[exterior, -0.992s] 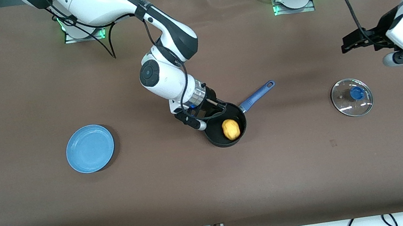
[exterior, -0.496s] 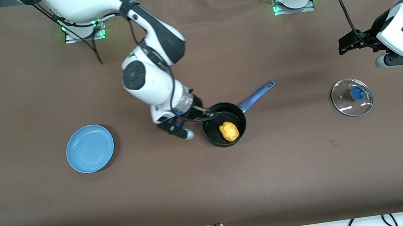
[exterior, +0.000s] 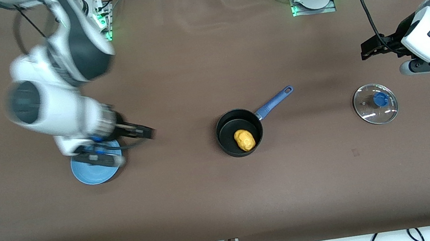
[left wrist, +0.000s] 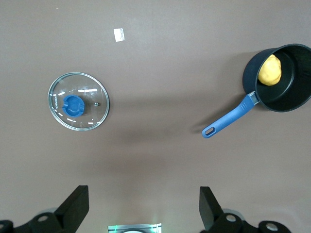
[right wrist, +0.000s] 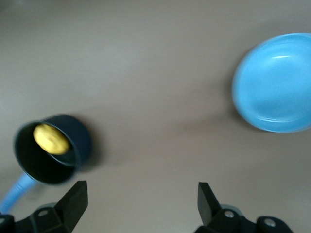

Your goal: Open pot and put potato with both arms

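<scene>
The black pot [exterior: 225, 134] stands uncovered mid-table, its blue handle [exterior: 274, 101] pointing toward the left arm's end. The yellow potato [exterior: 245, 140] lies inside it. The glass lid [exterior: 369, 111] with its blue knob [exterior: 381, 100] lies flat on the table toward the left arm's end. My right gripper [exterior: 148, 133] is open and empty, up over the table between the blue plate and the pot. My left gripper [exterior: 372, 48] is open and empty, over the table beside the lid. The right wrist view shows the pot [right wrist: 73, 133] and potato [right wrist: 51, 139]; the left wrist view shows the lid [left wrist: 78, 101], pot [left wrist: 291, 94] and potato [left wrist: 270, 70].
A flat blue plate [exterior: 92, 176] lies toward the right arm's end, partly hidden under my right wrist; it also shows in the right wrist view [right wrist: 277, 90]. A small pale mark [exterior: 355, 152] is on the brown table cover, nearer the front camera than the lid.
My right arm has pulled away from the pot toward the blue plate, leaving the potato in the pot. The left arm has shifted only slightly.
</scene>
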Robot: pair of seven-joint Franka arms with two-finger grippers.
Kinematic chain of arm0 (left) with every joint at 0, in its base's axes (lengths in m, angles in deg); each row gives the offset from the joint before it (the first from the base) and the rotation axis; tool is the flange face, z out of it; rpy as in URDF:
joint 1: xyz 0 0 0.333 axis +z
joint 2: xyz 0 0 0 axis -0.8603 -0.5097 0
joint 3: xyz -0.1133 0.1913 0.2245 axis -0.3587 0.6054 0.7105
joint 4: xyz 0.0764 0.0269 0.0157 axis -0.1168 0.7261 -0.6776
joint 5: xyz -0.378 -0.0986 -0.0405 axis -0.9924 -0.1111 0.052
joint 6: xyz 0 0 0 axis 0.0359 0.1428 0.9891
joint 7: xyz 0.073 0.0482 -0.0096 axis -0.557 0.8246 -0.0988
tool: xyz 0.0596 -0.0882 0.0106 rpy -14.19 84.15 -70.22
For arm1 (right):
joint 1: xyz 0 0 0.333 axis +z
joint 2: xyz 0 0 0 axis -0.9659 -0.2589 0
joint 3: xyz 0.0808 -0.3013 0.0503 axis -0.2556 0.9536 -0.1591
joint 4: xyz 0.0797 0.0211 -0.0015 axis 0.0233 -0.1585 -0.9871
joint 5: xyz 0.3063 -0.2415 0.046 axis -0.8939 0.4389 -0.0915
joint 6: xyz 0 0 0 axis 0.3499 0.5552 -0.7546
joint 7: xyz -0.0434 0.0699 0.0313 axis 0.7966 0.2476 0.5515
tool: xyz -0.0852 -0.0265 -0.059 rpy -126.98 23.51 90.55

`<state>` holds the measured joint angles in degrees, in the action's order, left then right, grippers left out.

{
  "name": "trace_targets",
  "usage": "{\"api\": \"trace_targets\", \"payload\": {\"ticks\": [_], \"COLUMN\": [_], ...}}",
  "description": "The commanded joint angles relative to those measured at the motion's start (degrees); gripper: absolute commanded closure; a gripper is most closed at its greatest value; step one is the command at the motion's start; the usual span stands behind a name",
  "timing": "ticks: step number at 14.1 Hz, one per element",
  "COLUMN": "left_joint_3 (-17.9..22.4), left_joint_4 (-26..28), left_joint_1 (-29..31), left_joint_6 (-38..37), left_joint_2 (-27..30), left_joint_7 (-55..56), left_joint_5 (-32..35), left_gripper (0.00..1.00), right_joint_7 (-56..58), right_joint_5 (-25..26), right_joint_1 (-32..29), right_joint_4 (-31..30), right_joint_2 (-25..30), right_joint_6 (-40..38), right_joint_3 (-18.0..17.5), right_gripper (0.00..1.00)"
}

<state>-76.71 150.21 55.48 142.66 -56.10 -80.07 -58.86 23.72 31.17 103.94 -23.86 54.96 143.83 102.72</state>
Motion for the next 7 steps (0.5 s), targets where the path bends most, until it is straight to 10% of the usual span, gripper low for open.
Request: {"api": "trace_targets", "payload": {"ticks": [1, 4, 7], "left_joint_3": [0.15, 0.24, 0.06], "left_joint_4": [-2.48, -2.92, -3.36], "left_joint_1": [-0.08, -0.25, -0.34], "left_joint_6": [-0.34, -0.34, -0.25], "left_joint_2": [-1.36, -1.63, -1.98], "left_joint_7": [-1.20, -1.20, -0.94], "left_joint_5": [1.55, 1.46, 1.29], "left_gripper": [0.00, 0.00, 0.00], "right_joint_7": [7.73, 20.29, 24.45], "right_joint_5": [0.97, 4.29, 10.47], "right_joint_1": [0.67, 0.76, -4.38], "right_joint_4": [-6.29, -14.37, -22.03], "right_joint_2": [9.85, 19.25, 28.58], "right_joint_6": [-7.01, -10.01, -10.02], "right_joint_3": [5.62, 11.61, 9.01], "right_gripper": [0.00, 0.00, 0.00]}}
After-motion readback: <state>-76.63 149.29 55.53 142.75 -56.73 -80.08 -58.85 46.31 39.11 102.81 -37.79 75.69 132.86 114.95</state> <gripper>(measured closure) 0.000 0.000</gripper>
